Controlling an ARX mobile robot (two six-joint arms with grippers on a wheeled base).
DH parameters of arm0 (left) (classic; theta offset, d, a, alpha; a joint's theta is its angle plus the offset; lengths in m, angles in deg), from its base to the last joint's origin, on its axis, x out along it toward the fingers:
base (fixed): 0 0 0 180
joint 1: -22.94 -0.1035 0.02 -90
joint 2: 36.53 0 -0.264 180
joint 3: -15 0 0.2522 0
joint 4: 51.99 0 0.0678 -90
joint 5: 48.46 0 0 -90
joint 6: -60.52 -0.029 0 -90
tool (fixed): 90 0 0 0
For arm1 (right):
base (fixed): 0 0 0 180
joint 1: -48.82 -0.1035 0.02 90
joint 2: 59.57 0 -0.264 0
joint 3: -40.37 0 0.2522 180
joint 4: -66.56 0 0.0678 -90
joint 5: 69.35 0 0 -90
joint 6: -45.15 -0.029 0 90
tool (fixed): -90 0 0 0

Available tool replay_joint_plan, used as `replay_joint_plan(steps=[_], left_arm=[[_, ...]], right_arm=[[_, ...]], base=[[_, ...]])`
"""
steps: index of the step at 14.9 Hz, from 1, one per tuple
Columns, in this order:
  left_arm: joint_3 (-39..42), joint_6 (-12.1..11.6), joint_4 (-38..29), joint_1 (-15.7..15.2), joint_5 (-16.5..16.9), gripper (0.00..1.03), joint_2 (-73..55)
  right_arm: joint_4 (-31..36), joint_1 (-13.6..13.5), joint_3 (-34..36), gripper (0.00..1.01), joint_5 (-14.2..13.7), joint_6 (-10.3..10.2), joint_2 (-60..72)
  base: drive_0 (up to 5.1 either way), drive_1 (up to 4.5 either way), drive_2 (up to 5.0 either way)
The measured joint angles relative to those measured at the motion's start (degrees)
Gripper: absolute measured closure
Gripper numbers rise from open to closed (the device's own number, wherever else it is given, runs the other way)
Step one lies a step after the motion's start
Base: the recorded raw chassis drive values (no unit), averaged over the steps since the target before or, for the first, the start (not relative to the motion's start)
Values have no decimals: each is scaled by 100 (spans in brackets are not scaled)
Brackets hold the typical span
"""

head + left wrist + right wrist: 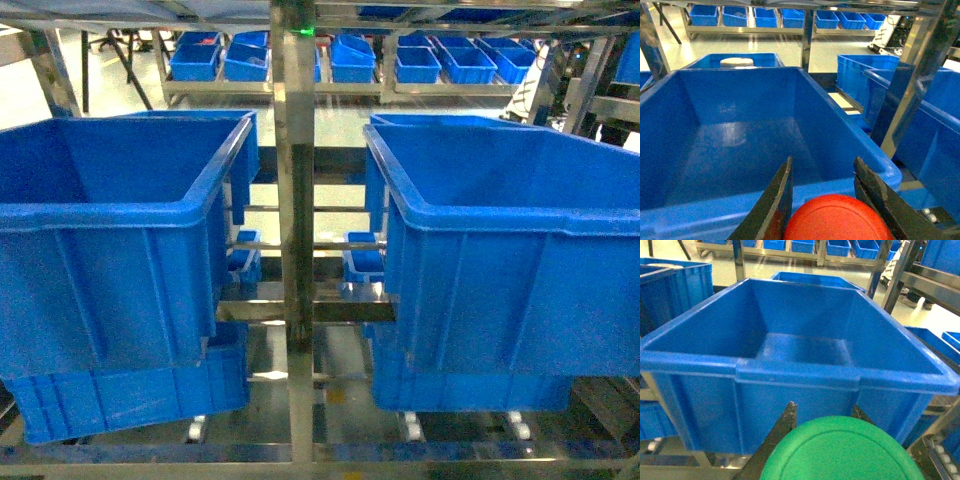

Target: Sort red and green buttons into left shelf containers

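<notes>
Both buttons remained undelivered: the left gripper (822, 200) clamped the red button (837, 220) near the left tote (850, 172); the right gripper (822, 415) clamped the green button (840, 450) near the right tote (795, 375).

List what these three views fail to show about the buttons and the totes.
- Red button: left wrist view, body cut off by the bottom edge; only the cap shows in the left claw.
- Green button: right wrist view, likewise in the right claw.
- Left tote floor: head view, hidden by its front wall.
</notes>
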State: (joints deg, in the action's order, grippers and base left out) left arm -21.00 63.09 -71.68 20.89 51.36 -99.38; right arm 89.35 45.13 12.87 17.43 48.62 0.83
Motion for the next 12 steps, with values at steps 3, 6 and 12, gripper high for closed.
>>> replay_joint_plan(steps=[3, 6, 12], left_arm=[[0, 0, -20, -4, -11, 71, 0], [-2, 0, -42, -13, -13, 71, -24], [-2, 0, -28, 7, 4, 71, -9]], right_arm=[[17, 0, 0, 76, 0, 0, -2], [35, 9, -7, 76, -9, 0, 28], [229, -503, -1246, 76, -125, -828, 1167]], base=[[-9, 364, -382], [0, 0, 0], [0, 0, 0]])
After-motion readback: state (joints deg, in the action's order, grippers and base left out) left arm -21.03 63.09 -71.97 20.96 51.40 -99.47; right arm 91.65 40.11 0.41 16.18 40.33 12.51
